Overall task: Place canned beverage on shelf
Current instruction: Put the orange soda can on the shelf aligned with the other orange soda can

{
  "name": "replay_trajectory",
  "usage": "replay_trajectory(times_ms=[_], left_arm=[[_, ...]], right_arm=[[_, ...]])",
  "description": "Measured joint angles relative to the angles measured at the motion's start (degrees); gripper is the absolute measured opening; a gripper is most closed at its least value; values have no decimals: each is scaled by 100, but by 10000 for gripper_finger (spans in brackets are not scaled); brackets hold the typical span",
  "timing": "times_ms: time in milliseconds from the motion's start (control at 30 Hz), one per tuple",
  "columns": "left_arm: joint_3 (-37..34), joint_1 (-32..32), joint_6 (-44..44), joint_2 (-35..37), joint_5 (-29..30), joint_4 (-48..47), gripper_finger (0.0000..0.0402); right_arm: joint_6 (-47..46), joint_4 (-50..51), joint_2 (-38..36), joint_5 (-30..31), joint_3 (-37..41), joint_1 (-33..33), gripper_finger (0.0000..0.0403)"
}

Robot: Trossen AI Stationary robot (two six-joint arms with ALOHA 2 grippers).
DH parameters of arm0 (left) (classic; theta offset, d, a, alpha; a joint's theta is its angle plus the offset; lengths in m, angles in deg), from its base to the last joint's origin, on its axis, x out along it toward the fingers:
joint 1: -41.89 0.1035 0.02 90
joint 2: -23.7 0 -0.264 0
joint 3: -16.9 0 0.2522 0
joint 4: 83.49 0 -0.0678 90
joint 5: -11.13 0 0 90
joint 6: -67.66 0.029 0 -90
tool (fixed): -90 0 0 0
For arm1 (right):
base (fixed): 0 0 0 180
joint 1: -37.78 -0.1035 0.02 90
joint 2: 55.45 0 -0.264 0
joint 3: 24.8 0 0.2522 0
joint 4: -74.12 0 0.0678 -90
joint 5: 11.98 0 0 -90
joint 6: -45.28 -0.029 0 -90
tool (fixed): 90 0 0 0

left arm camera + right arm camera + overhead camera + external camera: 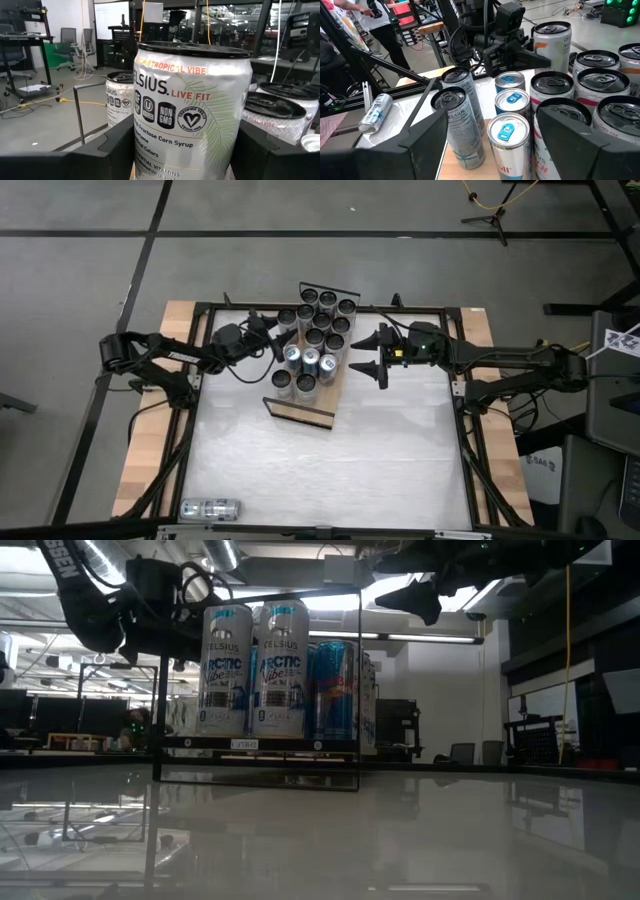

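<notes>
- Celsius can [187,115] fills the left wrist view, clamped between the left gripper [276,332] fingers at the shelf [305,412] edge.
- Right gripper [375,352] hovers beside the shelf, jaws wide and empty.

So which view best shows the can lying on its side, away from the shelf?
The right wrist view: the can lying on its side is seen there on the white table, label visible. The high view shows it only as a small shape near the table's front edge. The low and left wrist views do not show it.
</notes>
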Motion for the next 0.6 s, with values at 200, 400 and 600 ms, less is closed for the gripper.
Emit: replay_trajectory(times_ms=[200,400,600], left_arm=[[0,0,-3,0,-1,-56,234],[2,-7,-38,0,-1,-116,234],[2,-7,-161,0,-1,-132,234]], right_arm=[[0,2,2,0,0,0,303],[0,4,2,0,1,0,303],[0,7,4,-2,2,0,303]])
